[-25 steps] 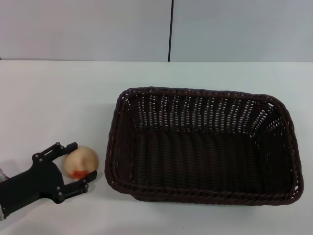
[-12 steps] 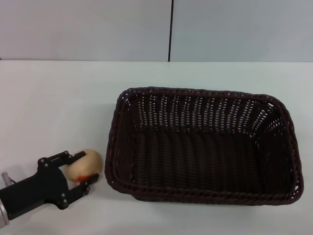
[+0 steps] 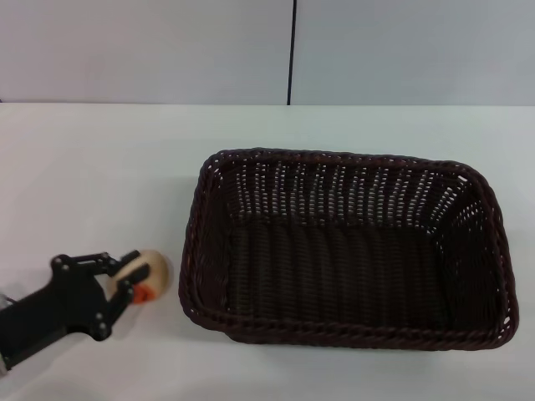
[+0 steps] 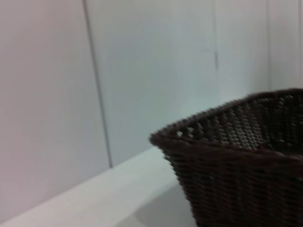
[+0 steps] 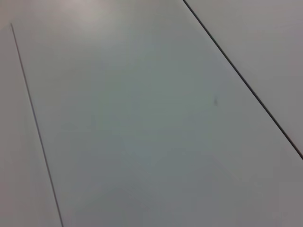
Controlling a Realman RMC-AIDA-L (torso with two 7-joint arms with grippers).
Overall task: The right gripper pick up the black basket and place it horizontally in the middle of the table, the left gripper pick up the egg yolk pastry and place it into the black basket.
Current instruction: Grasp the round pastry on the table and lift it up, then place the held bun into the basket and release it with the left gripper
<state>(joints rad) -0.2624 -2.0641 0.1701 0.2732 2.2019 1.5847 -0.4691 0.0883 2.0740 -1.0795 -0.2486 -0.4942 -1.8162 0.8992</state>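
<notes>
The black basket (image 3: 347, 248) lies lengthwise on the white table (image 3: 100, 167), right of centre in the head view, and it is empty. One corner of it also shows in the left wrist view (image 4: 236, 156). The egg yolk pastry (image 3: 149, 272), pale with an orange-red patch, sits just left of the basket's front left corner. My left gripper (image 3: 124, 286) is at the front left of the table with its black fingers closed around the pastry. The right gripper is out of view; its wrist view shows only a plain wall.
A grey wall with a dark vertical seam (image 3: 292, 50) runs behind the table. White tabletop stretches to the left of and behind the basket.
My left gripper has closed its fingers in on the pastry and risen slightly. The pastry has turned a little. The basket has not moved.
</notes>
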